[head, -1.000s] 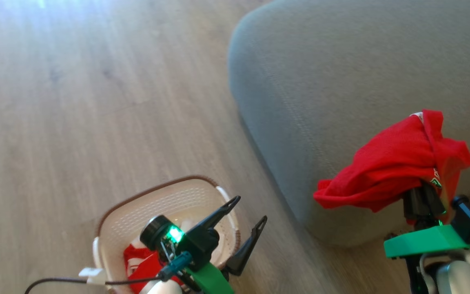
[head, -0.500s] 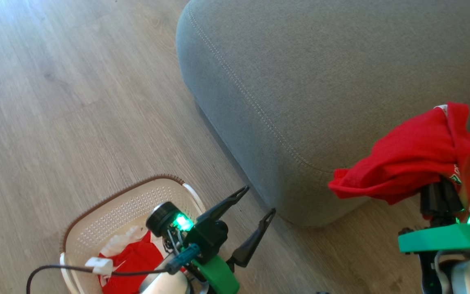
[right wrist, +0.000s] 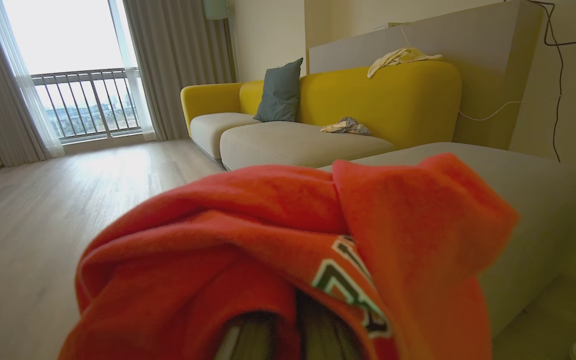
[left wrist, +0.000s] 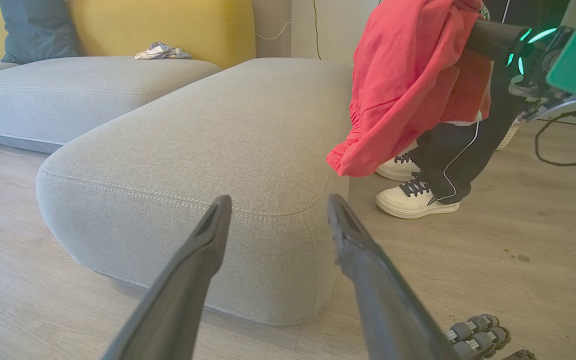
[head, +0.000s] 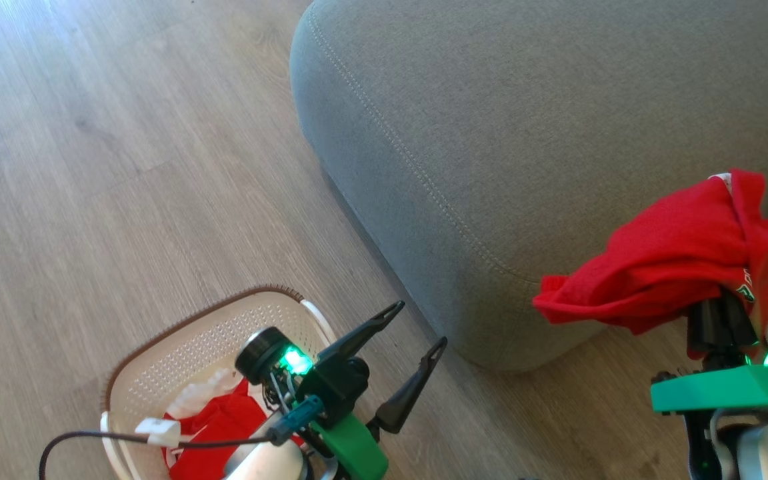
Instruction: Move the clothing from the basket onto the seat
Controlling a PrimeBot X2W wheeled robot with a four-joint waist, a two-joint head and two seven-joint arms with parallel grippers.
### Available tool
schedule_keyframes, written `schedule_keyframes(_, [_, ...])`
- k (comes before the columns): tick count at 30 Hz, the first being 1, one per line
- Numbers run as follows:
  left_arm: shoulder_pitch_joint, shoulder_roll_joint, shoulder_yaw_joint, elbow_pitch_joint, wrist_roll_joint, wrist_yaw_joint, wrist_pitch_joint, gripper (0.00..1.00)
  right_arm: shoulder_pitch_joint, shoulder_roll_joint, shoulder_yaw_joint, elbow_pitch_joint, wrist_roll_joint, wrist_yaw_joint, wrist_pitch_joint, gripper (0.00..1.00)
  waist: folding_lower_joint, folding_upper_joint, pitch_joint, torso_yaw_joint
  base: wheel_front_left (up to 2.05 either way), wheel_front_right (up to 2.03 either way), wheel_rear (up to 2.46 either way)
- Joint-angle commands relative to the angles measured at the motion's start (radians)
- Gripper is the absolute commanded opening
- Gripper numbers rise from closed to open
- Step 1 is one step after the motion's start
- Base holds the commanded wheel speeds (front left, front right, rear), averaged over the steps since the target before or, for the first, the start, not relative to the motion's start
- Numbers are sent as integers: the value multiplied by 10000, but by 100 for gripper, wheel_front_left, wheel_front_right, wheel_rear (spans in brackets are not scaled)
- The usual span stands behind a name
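A: What sort of place is this looking like?
B: A home living room: a yellow sofa [right wrist: 383, 100] is holding a blue-grey pillow [right wrist: 279, 91], long curtains [right wrist: 178, 65] are framing a balcony window [right wrist: 68, 50], and wood-look flooring [right wrist: 68, 200] is running throughout.

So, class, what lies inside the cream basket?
A red garment with white panels lies in the basket. The left arm covers part of the inside, so anything beneath it or the garment is hidden.
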Motion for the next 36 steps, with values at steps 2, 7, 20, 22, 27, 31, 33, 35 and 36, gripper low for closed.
schedule_keyframes(2, [-221,59,382,-349,-24,-11,-49,100,-447,-74,270,-323,-89,-2,-94,0,0,0,9,19,0,0,0])
schedule_keyframes(7, [-228,100,414,-426,91,-11,-49,100,-905,-74,17,-491,-239,-2,-94,0,0,0,289,172,0,0,0])
schedule_keyframes(20, [-601,754,53,-610,149,-11,-49,100,-3619,-74,-839,-220,-646,-2,-94,0,0,0,1580,550,0,0,0])
schedule_keyframes(22, [-724,936,-33,-676,143,-11,-49,100,-4333,-105,-1079,161,-619,-2,-94,0,0,0,1922,651,0,0,0])
schedule_keyframes(27, [-1059,1436,-262,-859,106,-11,-49,100,-6256,-557,-1939,1652,-182,-2,-94,0,0,0,2739,987,0,0,0])
schedule_keyframes(31, [-1310,1807,-417,-986,63,-11,-49,100,-7752,-1056,-2708,3282,222,-2,-94,0,0,0,3314,1304,0,0,0])
schedule_keyframes(33, [-1429,1968,-444,-1057,41,-11,-49,100,-8436,-1350,-2964,4167,259,-2,-94,0,0,0,3576,1453,0,0,0])
schedule_keyframes(35, [-1539,2093,-475,-1141,22,-11,-49,100,-9048,-1563,-3207,5031,227,-2,-94,0,0,0,3807,1606,0,0,0])
schedule_keyframes(36, [-1585,2146,-482,-1179,15,-11,-49,100,-9344,-1657,-3334,5483,197,-2,-94,0,0,0,3914,1675,0,0,0])
